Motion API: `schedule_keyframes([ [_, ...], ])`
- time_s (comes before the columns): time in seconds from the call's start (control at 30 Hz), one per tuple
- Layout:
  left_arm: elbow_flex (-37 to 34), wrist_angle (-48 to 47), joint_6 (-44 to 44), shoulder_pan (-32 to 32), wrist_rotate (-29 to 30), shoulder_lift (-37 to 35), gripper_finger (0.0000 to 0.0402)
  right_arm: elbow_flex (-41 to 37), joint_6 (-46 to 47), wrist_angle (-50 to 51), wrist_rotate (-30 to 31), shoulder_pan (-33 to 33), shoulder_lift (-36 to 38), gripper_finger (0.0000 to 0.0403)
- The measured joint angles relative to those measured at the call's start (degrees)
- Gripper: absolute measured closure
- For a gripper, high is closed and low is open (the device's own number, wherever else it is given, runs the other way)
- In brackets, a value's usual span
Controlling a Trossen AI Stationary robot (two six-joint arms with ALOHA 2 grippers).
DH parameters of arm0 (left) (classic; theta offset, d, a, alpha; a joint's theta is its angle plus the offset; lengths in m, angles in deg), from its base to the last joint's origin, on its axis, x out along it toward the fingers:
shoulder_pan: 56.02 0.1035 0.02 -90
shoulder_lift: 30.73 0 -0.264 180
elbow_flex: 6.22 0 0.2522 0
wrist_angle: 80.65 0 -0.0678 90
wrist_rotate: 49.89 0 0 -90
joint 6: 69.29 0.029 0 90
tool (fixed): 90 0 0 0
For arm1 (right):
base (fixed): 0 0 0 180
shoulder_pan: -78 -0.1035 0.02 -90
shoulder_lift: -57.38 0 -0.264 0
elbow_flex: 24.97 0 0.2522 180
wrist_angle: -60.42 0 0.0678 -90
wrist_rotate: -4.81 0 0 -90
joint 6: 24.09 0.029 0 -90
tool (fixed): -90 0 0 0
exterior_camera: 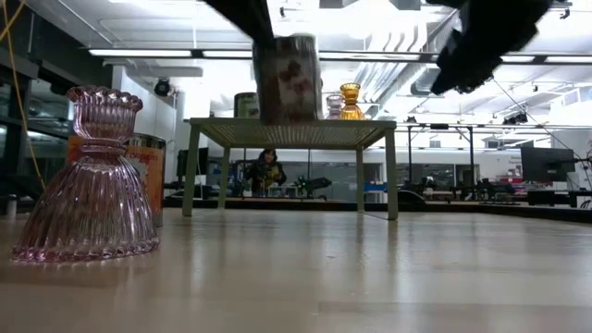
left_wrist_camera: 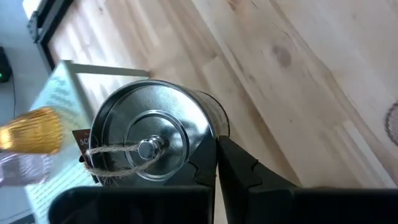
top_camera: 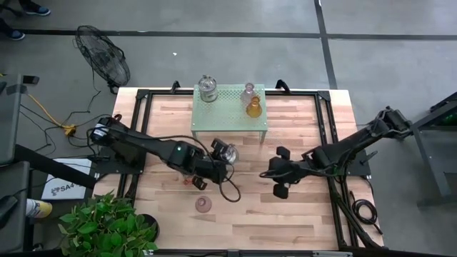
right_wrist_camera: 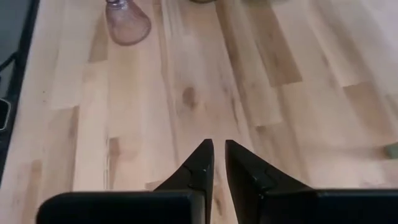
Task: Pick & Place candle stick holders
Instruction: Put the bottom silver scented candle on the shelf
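Observation:
My left gripper (top_camera: 223, 155) is shut on a clear-silvery jar-like holder (top_camera: 228, 151) with a metal lid and twine. It holds the jar above the table, in front of the green shelf (top_camera: 230, 120). On the shelf stand another clear jar (top_camera: 208, 88), a pale pink bell-shaped holder (top_camera: 248, 90) and an amber one (top_camera: 253, 108). A second pink holder (top_camera: 203, 204) stands on its wide base on the table near the front. My right gripper (top_camera: 277, 173) hovers shut and empty right of centre. My left gripper holds the jar by the edge of its lid. Both fingers show at the lid's edge. The fingers come slanting down from the table's left. The jar (exterior_camera: 287, 79) hangs upright, clear of the table.
The shelf stands on thin legs (exterior_camera: 392, 180) at the table's far middle. A black frame (top_camera: 325, 135) runs along the table's sides. In the low view a can-like thing with an orange label (exterior_camera: 148, 176) stands behind the pink holder (exterior_camera: 88, 180). Bare wood lies under my right gripper (right_wrist_camera: 217, 155).

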Motion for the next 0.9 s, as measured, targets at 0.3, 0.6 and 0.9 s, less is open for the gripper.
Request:
schedule_keyframes([
  [0.3,12.8,-12.5,0.3,4.7,1.4,0.0,0.0401,-8.1,3.1,-9.1,-0.3,-3.6,2.3,0.0381],
  [0.6,15.8,-14.6,7.6,15.4,-5.9,0.0,0.0401,-8.6,1.7,-10.7,-0.3,-5.2,2.3,0.0383],
  [0.9,15.8,-12.8,13.8,26.5,-11.7,0.5,0.0401,-8.6,-0.4,-10.7,-0.9,-5.2,2.3,0.0386],
])
